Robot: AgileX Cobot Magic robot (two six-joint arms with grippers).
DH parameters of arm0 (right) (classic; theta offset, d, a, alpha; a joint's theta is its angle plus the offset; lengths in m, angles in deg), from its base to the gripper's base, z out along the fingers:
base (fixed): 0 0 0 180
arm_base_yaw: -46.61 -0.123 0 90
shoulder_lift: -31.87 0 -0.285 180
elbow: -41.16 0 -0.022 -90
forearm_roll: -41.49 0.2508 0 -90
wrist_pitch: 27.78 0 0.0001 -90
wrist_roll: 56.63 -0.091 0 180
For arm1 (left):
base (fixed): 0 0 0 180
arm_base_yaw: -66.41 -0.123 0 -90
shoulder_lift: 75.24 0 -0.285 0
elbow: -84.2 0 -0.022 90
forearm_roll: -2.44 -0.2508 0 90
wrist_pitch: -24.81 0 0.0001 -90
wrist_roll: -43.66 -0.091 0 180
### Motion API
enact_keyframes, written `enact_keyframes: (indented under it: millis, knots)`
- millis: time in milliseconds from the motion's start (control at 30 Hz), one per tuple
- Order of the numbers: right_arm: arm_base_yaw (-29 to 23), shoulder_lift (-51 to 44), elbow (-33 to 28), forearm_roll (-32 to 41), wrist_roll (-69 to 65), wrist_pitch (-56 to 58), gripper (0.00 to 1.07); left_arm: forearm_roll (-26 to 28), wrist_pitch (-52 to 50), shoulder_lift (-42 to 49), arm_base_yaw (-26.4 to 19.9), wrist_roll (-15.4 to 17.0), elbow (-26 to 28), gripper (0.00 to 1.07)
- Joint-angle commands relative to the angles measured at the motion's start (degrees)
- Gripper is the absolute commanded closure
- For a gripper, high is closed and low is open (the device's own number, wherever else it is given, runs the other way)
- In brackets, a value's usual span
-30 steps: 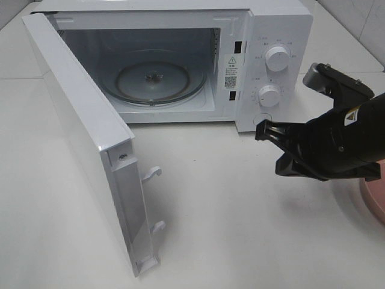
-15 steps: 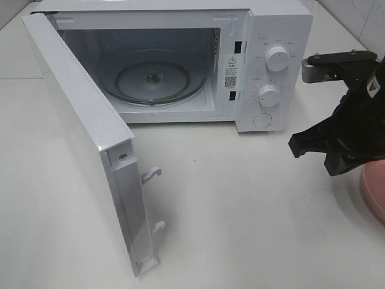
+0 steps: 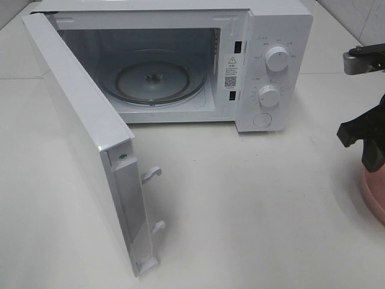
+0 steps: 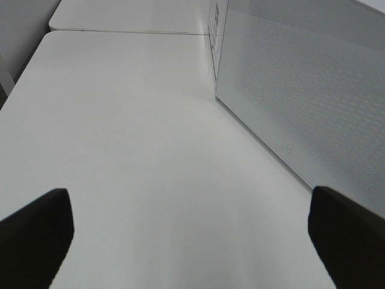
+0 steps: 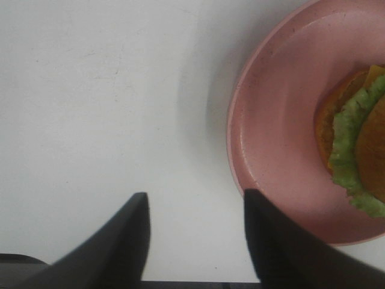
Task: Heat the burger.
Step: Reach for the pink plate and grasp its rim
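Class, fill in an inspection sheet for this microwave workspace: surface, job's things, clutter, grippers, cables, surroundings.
Surface: white table.
Job's things: burger on pink plate, far right; microwave with door wide open, glass turntable empty.
Clutter: nothing seen.
Grippers: left gripper open, near the door; right gripper open by the plate, holding nothing.
Cables: nothing seen.
Surroundings: tiled wall behind.

My right gripper [image 5: 195, 198] shows black against the white table [image 5: 90, 90]. The plate [image 5: 277, 120] is pink and faintly speckled. The burger [image 5: 352, 138] is golden-brown bun and bright green lettuce. My left gripper [image 4: 192, 208] is black too. The microwave [image 3: 271, 36] is white, and its door [image 4: 313, 90] is patterned with fine grey dots.
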Motion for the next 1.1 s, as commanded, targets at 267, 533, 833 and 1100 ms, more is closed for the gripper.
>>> enact_keyframes:
  millis: [267,533,833,1100]
  knots:
    - [2.41,-0.4,-0.29,-3.32,1.66,-1.89,0.07,0.06,-0.29,1.15,-0.23,0.0,-0.17,0.08]
    - [3.84,-0.4,-4.64,-2.06,1.66,-9.0,0.09,0.06,-0.29,1.15,-0.23,0.0,-0.17,0.08]
    - [3.84,3.78,-7.16,-2.35,0.92,-13.69,0.11,0.06,-0.29,1.15,-0.23,0.0,-0.17,0.08]
    - [7.73,7.85,-7.45,-1.43,0.11,-17.07,0.14,0.06,-0.29,1.15,-0.23,0.0,-0.17,0.08]
